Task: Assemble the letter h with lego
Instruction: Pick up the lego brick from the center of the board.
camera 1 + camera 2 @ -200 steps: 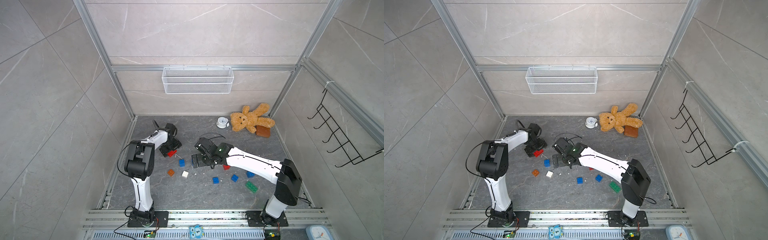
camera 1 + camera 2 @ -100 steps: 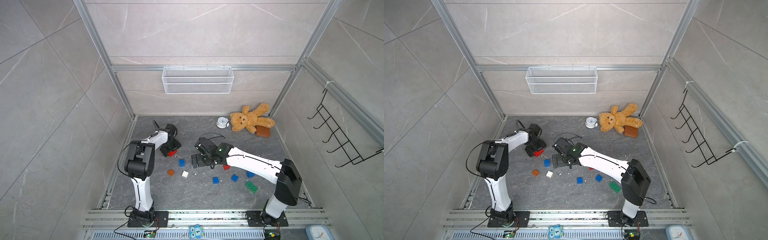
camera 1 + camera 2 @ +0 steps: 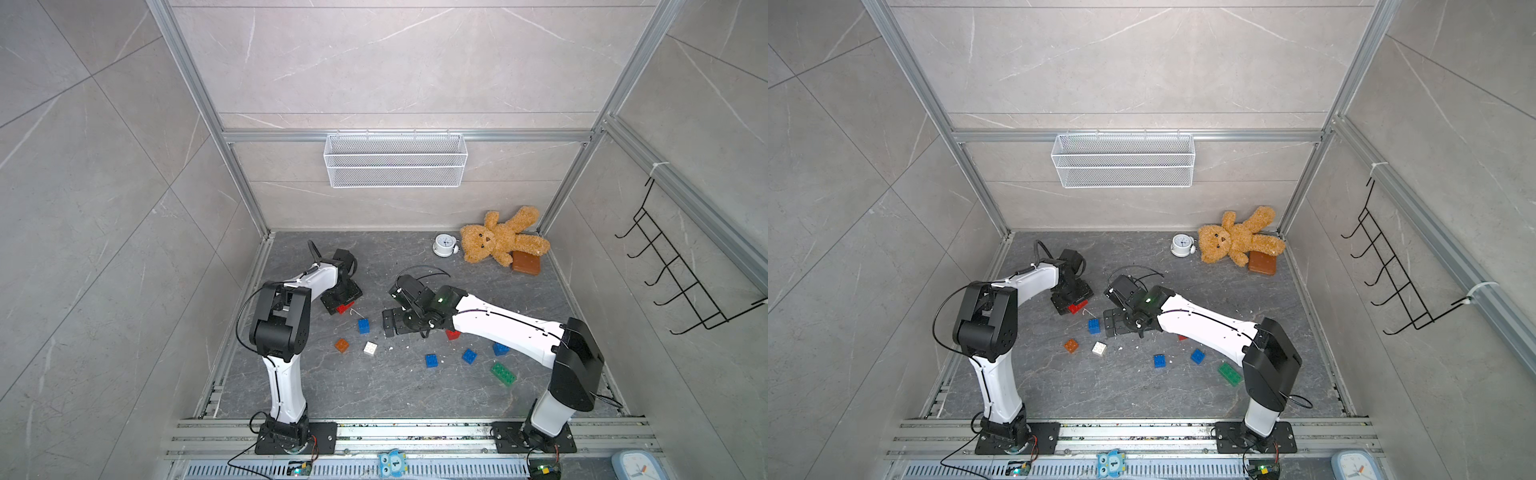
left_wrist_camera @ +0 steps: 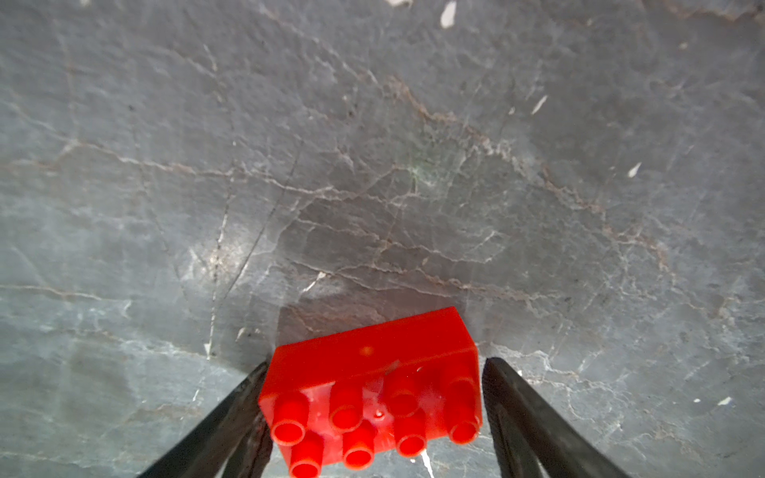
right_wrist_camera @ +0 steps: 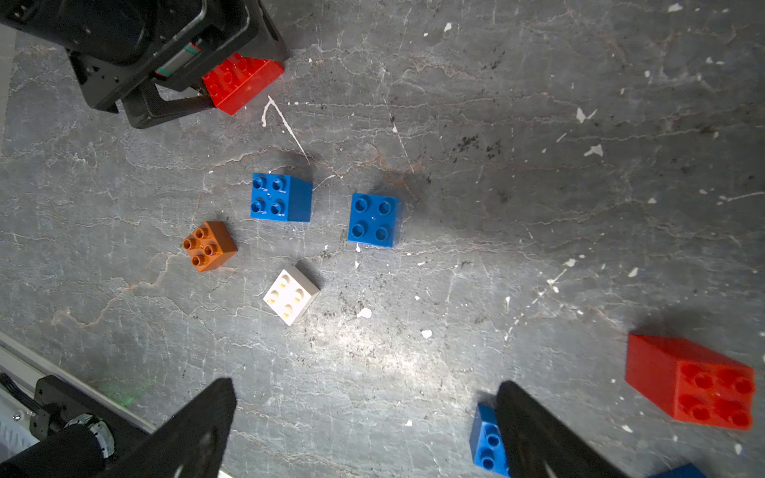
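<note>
We treat the red two-by-four brick (image 4: pixel 372 389) as light, rigid and glossy. It will slip if pinched on the studs, so we take hold on its flat end walls. It lies studs-up on the desk (image 4: pixel 372 165), between the fingers of the left pincer (image 4: pixel 374 362); we cannot tell whether they clench it. The right pincer (image 5: pixel 364 383) is released and empty.

Only the left wrist view shows those end walls. In both top views the pincer hides all but a red corner. The right wrist view alone resolves the studs on a blue brick (image 5: pixel 281 198), brown brick (image 5: pixel 210 245) and white brick (image 5: pixel 291 294) ahead of the right pincer.

Blue bricks (image 5: pixel 281 198) (image 5: pixel 374 220) (image 3: pixel 431 360) (image 3: pixel 469 356) (image 3: pixel 500 348): we count five
Red bricks (image 5: pixel 242 82) (image 5: pixel 687 385): two
Green brick (image 3: pixel 503 373): one
Brown brick (image 5: pixel 210 246): one
White brick (image 5: pixel 291 294): one
</note>
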